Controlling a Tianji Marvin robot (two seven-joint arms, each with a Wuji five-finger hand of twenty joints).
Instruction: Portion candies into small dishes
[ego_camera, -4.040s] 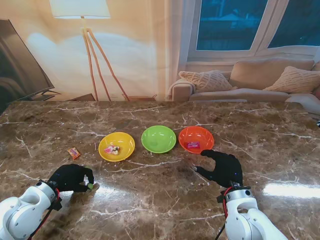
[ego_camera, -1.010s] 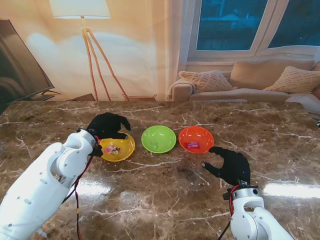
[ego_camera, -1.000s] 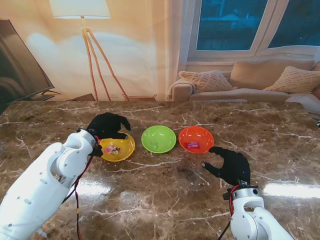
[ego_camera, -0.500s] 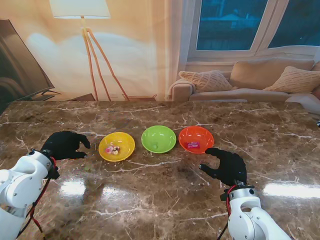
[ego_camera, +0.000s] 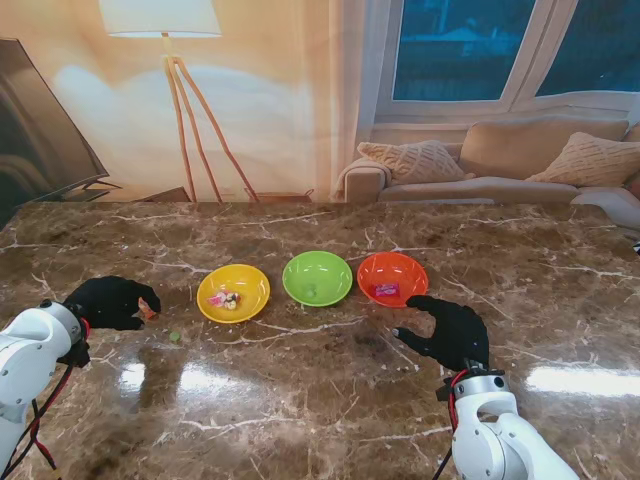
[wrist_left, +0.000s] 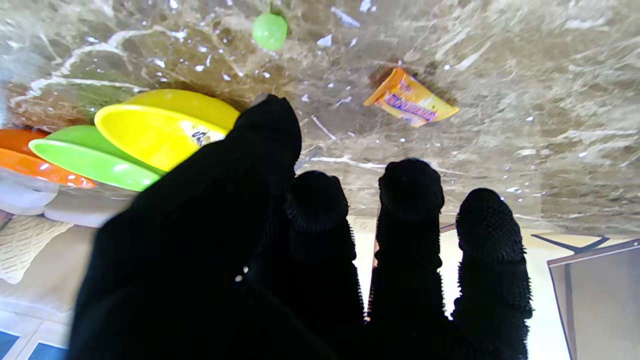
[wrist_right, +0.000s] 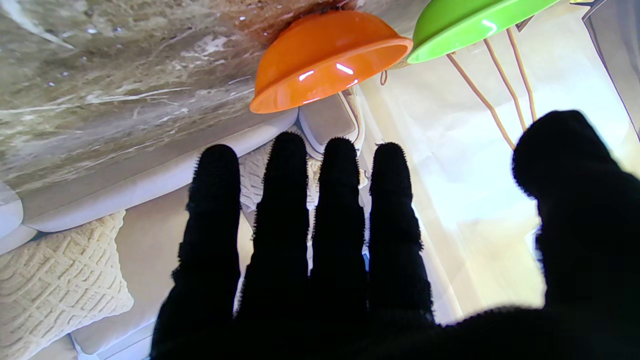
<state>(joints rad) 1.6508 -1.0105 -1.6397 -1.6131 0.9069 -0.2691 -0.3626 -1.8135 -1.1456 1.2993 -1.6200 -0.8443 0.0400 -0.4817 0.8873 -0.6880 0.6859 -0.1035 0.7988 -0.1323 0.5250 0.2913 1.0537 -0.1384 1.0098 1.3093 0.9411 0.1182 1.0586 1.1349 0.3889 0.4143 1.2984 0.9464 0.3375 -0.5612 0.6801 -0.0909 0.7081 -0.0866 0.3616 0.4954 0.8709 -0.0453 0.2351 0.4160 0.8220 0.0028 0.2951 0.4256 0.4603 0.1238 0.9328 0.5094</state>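
Well, the marble table (ego_camera: 330, 400) is dark brown with pale veins and so glossy that window light pools on it in bright patches. Behind it stand a floor lamp (ego_camera: 165, 40) on a tripod, a cream sofa (ego_camera: 500, 165) with knitted cushions under dark windows, and the edge of a black screen (ego_camera: 40, 125) at the far left.

Three small dishes sit in a row mid-table: the yellow dish (ego_camera: 234, 292) on the left, the green dish (ego_camera: 317, 278) in the middle, the orange dish (ego_camera: 392, 278) on the right. The yellow one holds a few candies, too small to sort out. The orange one holds a pink wrapped piece, and the green one a speck I cannot identify.

The left hand (ego_camera: 108, 302) hovers left of the yellow dish, its black-gloved fingers (wrist_left: 410, 200) spread and holding nothing. The orange-wrapped candy (wrist_left: 410, 102) lies on the table beyond its fingertips; from the stand it is mostly hidden behind the hand, so whether they touch I cannot tell. A small green candy (ego_camera: 175, 337) rests on the marble just nearer to me, between hand and yellow dish.

The right hand (ego_camera: 450, 332) hangs nearer to me than the orange dish, fingers loosely spread, empty.
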